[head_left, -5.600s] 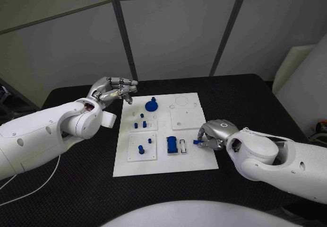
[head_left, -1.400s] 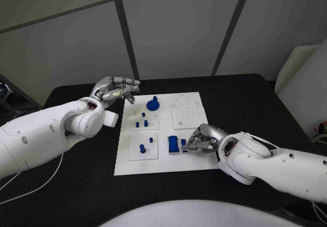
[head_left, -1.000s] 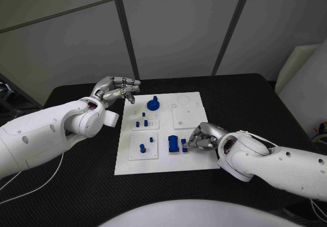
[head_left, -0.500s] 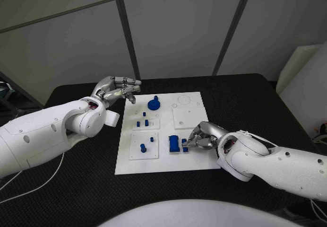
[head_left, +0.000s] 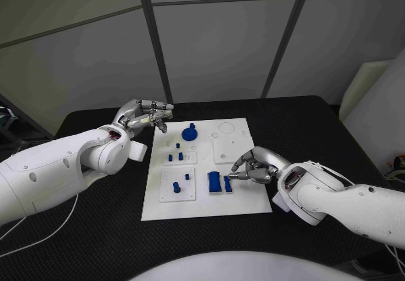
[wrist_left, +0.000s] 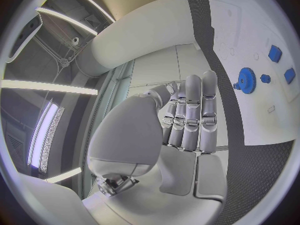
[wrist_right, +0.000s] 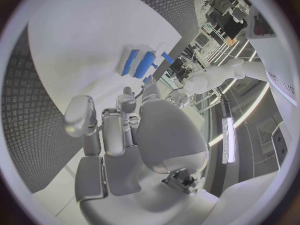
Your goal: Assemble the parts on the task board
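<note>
Head view: the right hand (head_left: pixel 256 165) sits above the task board (head_left: pixel 205 202), fingers curled and empty, just beside two blue parts (head_left: pixel 220 182) lying flat. The part it pinched earlier now lies released. The left hand (head_left: pixel 143 113) hovers curled, empty, off the board's far-left corner.

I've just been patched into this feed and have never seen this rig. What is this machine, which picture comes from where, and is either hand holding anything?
It is a two-armed robot at a black table. The square picture looks down from its head; each round picture comes from a camera behind one wrist. The white task board carries small blue parts: a blue gear at the far end, and a blue block nearer the robot. The left hand hangs beside the board's far corner, fingers curled, holding nothing. The right hand is just right of the block; I see nothing in it, though its fingertips are partly hidden.
</note>
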Available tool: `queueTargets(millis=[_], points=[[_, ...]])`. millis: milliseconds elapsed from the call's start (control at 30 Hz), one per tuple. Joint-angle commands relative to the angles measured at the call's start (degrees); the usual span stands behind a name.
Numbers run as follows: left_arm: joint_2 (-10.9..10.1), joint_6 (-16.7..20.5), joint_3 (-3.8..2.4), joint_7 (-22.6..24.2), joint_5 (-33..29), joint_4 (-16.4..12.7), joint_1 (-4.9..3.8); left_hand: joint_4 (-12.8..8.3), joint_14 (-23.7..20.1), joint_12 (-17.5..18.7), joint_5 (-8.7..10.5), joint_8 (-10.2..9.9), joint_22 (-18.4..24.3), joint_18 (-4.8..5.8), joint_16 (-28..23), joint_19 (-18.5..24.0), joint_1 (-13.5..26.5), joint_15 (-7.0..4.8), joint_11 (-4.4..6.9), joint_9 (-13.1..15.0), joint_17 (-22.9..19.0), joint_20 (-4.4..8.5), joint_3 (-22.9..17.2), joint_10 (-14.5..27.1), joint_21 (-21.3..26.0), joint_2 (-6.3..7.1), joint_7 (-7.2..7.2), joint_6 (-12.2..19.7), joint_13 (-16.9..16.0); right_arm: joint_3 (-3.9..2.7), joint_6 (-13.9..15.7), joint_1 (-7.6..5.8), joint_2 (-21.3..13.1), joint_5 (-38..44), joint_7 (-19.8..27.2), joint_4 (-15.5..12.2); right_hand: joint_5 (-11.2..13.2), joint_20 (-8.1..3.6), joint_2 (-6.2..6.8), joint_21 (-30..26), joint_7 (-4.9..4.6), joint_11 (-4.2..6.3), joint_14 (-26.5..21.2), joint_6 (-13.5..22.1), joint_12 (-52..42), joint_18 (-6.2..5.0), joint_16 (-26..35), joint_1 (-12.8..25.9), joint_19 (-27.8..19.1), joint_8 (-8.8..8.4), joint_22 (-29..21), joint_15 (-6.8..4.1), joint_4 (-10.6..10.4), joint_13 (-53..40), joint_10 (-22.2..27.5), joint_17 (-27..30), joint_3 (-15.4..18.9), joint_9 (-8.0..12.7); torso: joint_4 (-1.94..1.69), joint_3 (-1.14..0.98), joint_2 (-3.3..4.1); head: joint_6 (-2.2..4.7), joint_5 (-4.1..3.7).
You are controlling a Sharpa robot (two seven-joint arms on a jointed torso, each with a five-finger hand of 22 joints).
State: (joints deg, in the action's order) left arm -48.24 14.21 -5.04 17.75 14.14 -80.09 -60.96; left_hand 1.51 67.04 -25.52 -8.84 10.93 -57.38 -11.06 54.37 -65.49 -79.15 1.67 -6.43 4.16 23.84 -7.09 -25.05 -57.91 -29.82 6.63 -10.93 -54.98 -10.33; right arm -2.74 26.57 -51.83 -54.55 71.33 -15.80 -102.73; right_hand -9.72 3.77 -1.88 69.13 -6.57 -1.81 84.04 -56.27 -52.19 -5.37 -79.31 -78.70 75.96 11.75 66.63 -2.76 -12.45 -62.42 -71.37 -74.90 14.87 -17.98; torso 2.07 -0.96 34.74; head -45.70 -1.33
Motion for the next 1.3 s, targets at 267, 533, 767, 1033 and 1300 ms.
queueTargets(millis=[267,533,767,1033,1300], points=[[2.2,0.2,-0.06,4.6,-6.6,4.3,0.32,2.7,-3.9,-0.8,0.03,1.0,2.6,0.6,-2.4,2.7,2.7,0.26,0.25,0.1,-1.5,-0.64,3.6,0.3,3.7,1.08,0.61,0.5,0.0,-1.26,3.1,-3.08,5.3,-30.7,29.1,14.0,-2.1,2.46,-3.49,-31.8,-2.5,-2.76,-14.1,0.9,29.9,-4.87,42.3,-10.8,-18.5,-3.17,-28.3,3.24,2.4,24.8,13.5,35.6,-2.0,2.1,1.56,1.24,-3.53,3.27,0.58],[6.5,4.1,-0.11,8.5,-13.9,11.7,1.09,4.5,-13.9,4.3,0.26,0.2,14.9,1.28,-21.9,15.5,1.2,4.2,-2.29,-0.3,-11.1,-4.42,6.0,4.1,18.9,0.57,-0.67,3.4,4.0,-2.58,-4.1,-4.85,14.6,-46.7,36.7,31.1,-1.2,7.55,-4.08,-50.4,-3.94,-5.6,-22.4,0.8,43.3,-4.92,66.2,-14.1,-24.5,-6.98,-41.9,7.95,1.3,44.5,10.6,50.4,-1.1,5.8,2.62,1.28,-5.49,6.33,1.56],[9.8,4.9,-0.18,10.5,-16.5,16.9,1.6,5.4,-13.8,8.3,0.18,-0.2,25.4,0.41,-35.4,21.7,-0.1,6.2,-3.06,-0.4,-15.9,-7.94,8.4,4.1,26.3,-0.26,-0.53,4.0,6.7,-3.78,-8.6,-5.11,21.3,-49.8,38.4,41.6,-1.1,9.22,-4.58,-59.5,-4.08,-6.42,-20.5,0.7,47.3,-5.18,75.0,-13.1,-21.1,-8.11,-50.6,9.13,2.5,55.2,8.6,60.2,-0.8,9.3,2.96,1.09,-6.38,8.48,2.18],[12.4,5.9,-0.22,11.5,-17.7,20.3,1.74,5.8,-13.0,11.0,0.07,-1.0,30.3,0.41,-41.7,21.9,-1.2,6.78,-3.33,-0.4,-17.6,-8.42,9.6,3.4,26.0,-0.84,-0.45,3.8,6.7,-4.14,-10.6,-5.17,24.9,-50.5,38.9,46.8,-1.4,9.25,-5.06,-62.1,-4.18,-6.47,-19.8,0.4,48.1,-5.22,75.7,-12.4,-19.2,-8.13,-53.5,9.28,3.8,58.3,8.0,63.7,-1.3,10.8,2.56,0.79,-6.48,9.67,2.99],[11.3,7.5,0.41,9.3,-15.5,16.8,1.7,-1.5,-37.5,17.6,3.98,-5.4,42.6,5.82,-47.5,41.6,35.1,2.92,1.09,-4.2,-23.8,-1.37,16.6,28.1,29.8,-6.63,4.69,27.0,10.3,-3.38,-5.2,-5.35,23.2,-50.5,37.6,43.3,3.6,3.39,1.88,-69.1,0.63,-2.73,-48.8,25.7,52.2,-0.79,79.3,28.7,-44.8,-11.75,-59.5,2.76,7.8,62.4,36.6,68.8,-7.3,18.0,1.07,0.93,-5.4,10.13,2.25]])
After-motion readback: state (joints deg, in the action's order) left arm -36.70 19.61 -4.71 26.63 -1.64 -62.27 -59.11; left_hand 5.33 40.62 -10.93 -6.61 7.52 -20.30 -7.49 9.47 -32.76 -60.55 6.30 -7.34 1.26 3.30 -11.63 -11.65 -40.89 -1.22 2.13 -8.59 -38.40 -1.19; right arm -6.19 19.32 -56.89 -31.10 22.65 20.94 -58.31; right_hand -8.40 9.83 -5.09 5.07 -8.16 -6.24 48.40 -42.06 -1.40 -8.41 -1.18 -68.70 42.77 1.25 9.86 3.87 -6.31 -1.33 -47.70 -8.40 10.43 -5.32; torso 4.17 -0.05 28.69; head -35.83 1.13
